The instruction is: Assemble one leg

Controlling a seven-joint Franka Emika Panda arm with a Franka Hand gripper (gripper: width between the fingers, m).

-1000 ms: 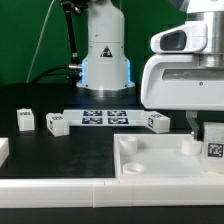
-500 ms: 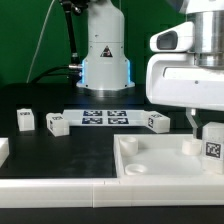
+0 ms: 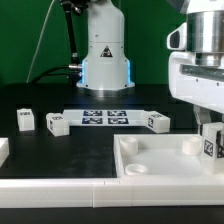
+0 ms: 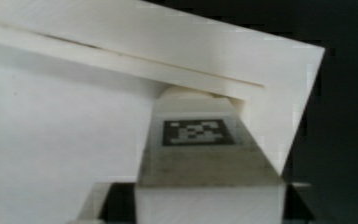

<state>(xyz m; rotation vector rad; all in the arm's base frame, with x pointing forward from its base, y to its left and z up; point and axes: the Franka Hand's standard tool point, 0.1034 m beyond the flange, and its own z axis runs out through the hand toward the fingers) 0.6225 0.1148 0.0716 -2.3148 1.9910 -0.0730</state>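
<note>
My gripper is at the exterior view's right, shut on a leg, a stubby white block with a square tag, held upright over the right corner of the large white slab. In the wrist view the leg runs out from between my dark fingers, its tag facing the camera, with the slab under its far end. I cannot tell whether the leg touches the slab. Three more legs lie on the black table.
The marker board lies flat behind the slab, between the loose legs. The robot's white base stands at the back. A white part's edge shows at the left. The slab has a raised rim and corner holes.
My gripper has turned in place with the leg still in it. The loose legs and the slab have not moved.
</note>
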